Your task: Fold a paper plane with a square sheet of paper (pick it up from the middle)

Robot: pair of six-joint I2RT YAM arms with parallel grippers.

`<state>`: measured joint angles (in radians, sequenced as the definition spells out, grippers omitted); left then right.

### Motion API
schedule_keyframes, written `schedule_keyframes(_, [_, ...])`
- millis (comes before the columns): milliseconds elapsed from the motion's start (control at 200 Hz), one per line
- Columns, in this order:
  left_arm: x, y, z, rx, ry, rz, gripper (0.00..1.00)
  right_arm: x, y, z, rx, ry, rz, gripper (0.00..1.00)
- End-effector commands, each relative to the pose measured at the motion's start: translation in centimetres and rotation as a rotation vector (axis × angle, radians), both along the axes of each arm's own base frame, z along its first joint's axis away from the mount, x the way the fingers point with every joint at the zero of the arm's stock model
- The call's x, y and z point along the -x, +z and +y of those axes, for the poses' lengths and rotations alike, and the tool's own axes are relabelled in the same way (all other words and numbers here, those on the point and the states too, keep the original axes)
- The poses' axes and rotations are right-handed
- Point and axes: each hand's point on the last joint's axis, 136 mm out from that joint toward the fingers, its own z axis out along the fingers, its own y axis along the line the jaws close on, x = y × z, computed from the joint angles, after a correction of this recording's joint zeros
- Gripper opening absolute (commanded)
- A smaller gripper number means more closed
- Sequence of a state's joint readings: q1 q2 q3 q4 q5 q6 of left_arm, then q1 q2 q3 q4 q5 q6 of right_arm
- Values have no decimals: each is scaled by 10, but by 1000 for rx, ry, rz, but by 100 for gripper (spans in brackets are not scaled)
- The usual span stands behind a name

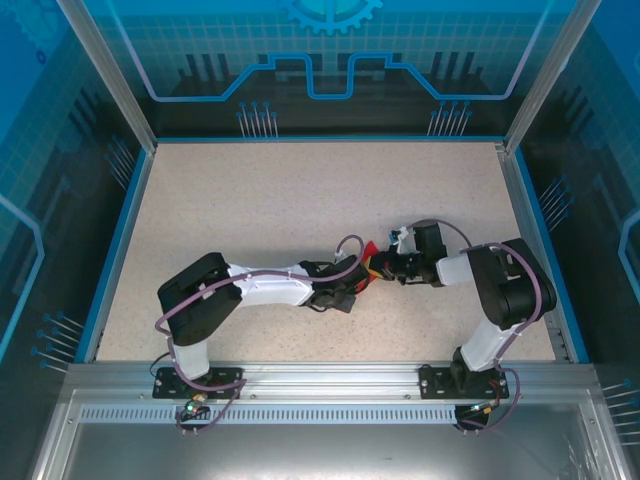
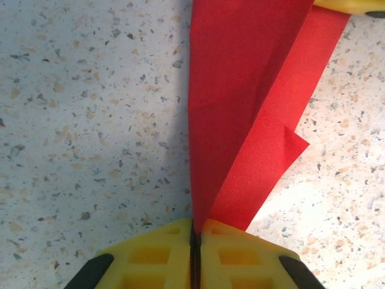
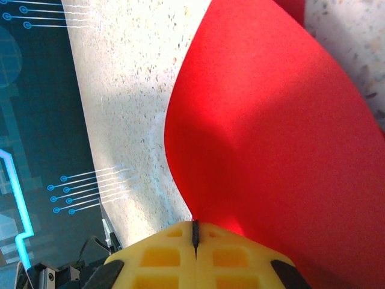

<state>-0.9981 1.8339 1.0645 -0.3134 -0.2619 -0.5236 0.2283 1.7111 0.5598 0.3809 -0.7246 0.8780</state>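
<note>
Currently, item one: my left end effector (image 2: 195, 233), yellow fingers pressed together, pinching one narrow end of the red sheet of paper (image 2: 240, 90), which runs out from the pinch as a creased, doubled strip with one corner flap jutting sideways. Item two: my right end effector (image 3: 194, 232), fingers likewise pressed together on the same sheet, which bows away from it in a broad curve. Item three: the speckled desk (image 2: 90, 120) below, the sheet spanning between both end effectors near its middle.

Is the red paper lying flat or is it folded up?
Folded: the red paper shows overlapping layers and a crease, pinched by the left gripper and right gripper.
</note>
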Motion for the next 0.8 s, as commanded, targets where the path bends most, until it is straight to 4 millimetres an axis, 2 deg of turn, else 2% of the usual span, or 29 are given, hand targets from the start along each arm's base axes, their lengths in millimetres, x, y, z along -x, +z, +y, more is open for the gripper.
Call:
schedule_keyframes(0, [4, -10, 20, -129, -25, 0, 10, 1, 5, -6, -2, -1, -14, 0])
schedule_keyframes(515, [-3, -6, 21, -231, -137, -86, 17, 21, -4, -12, 49, 19, 3, 0])
schedule_keyframes(790, [-3, 6, 9, -195, -168, -103, 25, 41, -25, -20, 134, 28, 75, 0])
